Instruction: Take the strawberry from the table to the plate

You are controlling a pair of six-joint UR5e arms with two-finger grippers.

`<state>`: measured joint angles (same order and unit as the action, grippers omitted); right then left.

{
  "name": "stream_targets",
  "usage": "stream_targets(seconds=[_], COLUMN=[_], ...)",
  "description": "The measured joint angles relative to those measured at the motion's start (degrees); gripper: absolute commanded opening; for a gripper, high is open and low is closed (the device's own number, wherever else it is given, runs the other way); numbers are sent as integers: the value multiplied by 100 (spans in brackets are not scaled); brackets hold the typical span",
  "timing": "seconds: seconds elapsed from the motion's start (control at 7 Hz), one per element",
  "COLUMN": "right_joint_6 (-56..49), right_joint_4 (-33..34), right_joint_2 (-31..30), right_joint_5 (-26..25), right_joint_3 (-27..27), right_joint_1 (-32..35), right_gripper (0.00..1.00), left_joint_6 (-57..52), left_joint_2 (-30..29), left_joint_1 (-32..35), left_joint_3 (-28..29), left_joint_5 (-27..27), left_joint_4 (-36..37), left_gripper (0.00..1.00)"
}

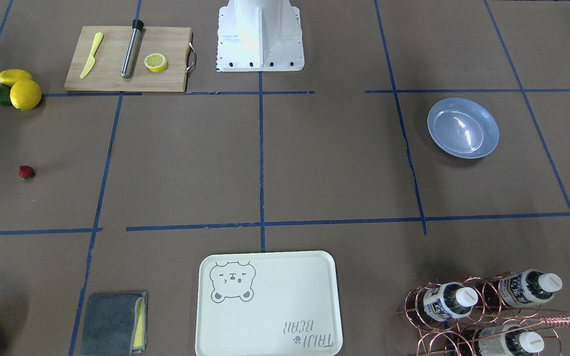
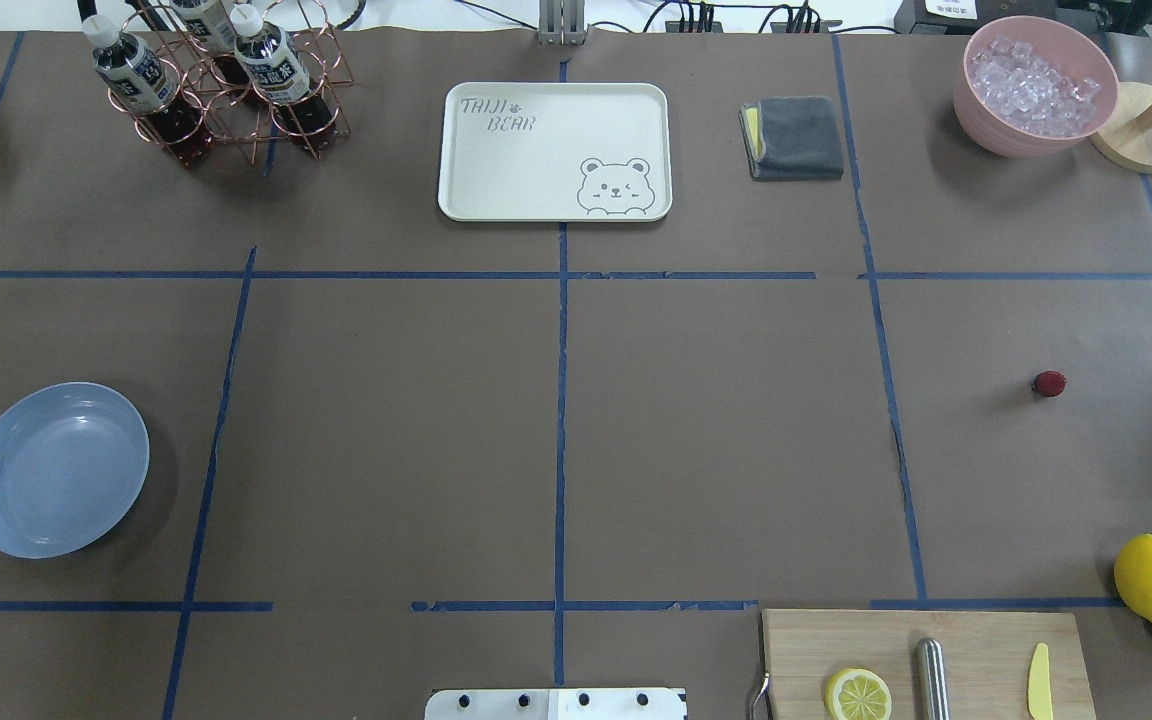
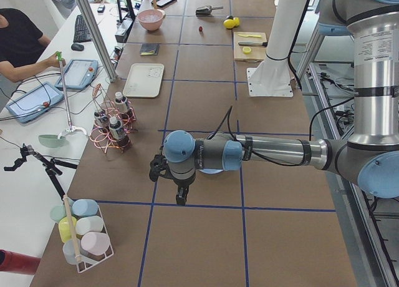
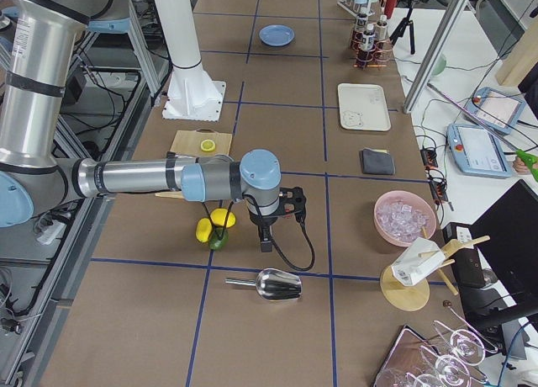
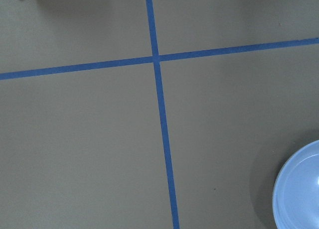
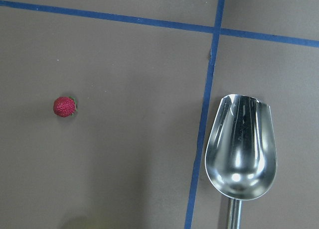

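Your right gripper (image 4: 266, 242) hangs over the table (image 6: 124, 164); its jaws stand apart. The strawberry (image 6: 65, 106) lies off-centre in its wrist view, well apart from the scoop (image 6: 242, 154). Centre over the berry first, descend straight, close softly; the plate (image 2: 56, 468) sits far across.

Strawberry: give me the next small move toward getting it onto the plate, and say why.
Probably shift the right hand sideways until it is centred above the strawberry, before descending. The right wrist view shows it lying free on the table, off to the left of centre, away from the metal scoop; the plate sits empty.
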<state>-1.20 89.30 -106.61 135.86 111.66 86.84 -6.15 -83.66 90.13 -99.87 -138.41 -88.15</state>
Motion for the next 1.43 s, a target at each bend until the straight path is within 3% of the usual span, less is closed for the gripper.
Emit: stream_targets(seconds=[1.43], right_joint_6=[-29], right_joint_4=[-58], right_joint_2=[-26], right_joint_5=[131], right_joint_3=[-3], right_joint_1=[-9], right_gripper=[100], left_joint_6=[-54], left_joint_2=[11], left_joint_1=[-13], left_joint_3=[-86], left_joint_5=[3], left_joint_4=[-355], left_gripper=[100])
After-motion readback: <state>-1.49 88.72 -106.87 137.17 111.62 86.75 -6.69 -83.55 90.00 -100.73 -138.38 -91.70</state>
